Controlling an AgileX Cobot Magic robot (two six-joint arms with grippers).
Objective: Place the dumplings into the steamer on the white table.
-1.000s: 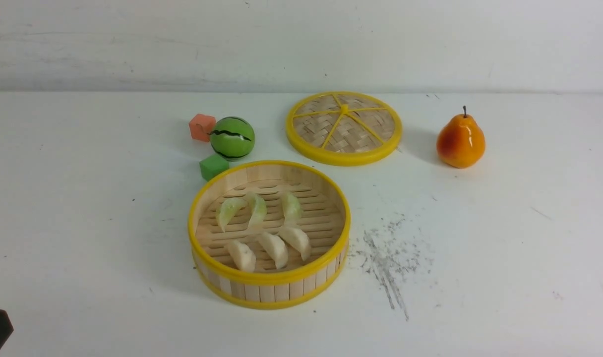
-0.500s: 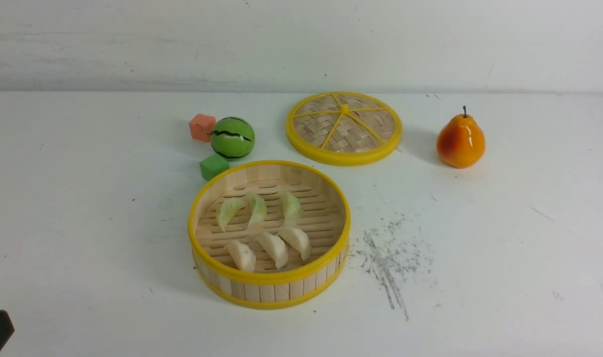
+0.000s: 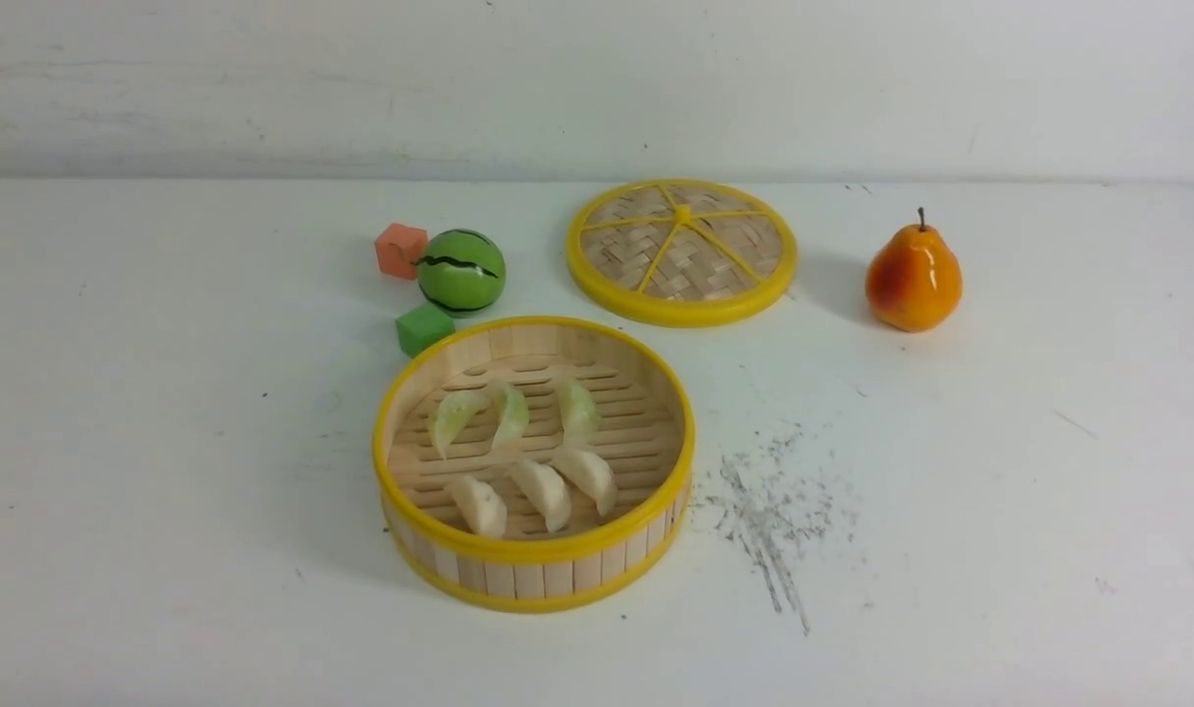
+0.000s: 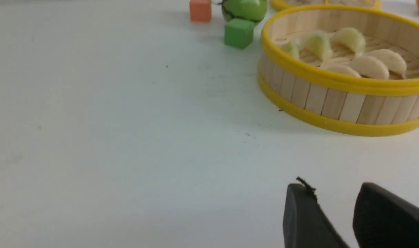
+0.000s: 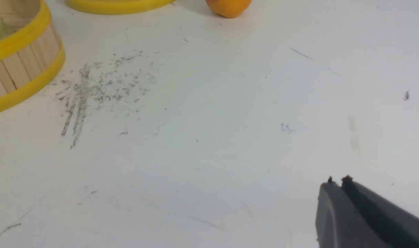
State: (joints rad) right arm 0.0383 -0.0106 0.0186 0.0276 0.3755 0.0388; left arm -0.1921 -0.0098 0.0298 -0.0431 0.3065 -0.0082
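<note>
The steamer [image 3: 533, 574], a round bamboo basket with yellow rims, stands on the white table [image 3: 950, 491] near its middle. Inside lie several dumplings: three pale green ones [image 3: 507, 412] at the back and three cream-white ones [image 3: 543, 491] in front. Neither gripper shows in the front view. In the left wrist view my left gripper [image 4: 333, 188] hangs open and empty over bare table, well short of the steamer [image 4: 333, 103] and its dumplings [image 4: 368, 65]. In the right wrist view my right gripper [image 5: 338, 181] is shut on nothing, far from the steamer [image 5: 20, 69].
Behind the steamer lie its woven yellow-rimmed lid [image 3: 680, 250], a green watermelon ball [image 3: 461, 272], an orange cube [image 3: 401, 250] and a green cube [image 3: 423, 328]. A pear [image 3: 912, 278] stands at the back right. Grey scuff marks [image 3: 769, 511] streak the table right of the steamer.
The dark tip of my left gripper at the front view's lower left corner has slipped out of the frame. The dumplings and steamer have not moved.
</note>
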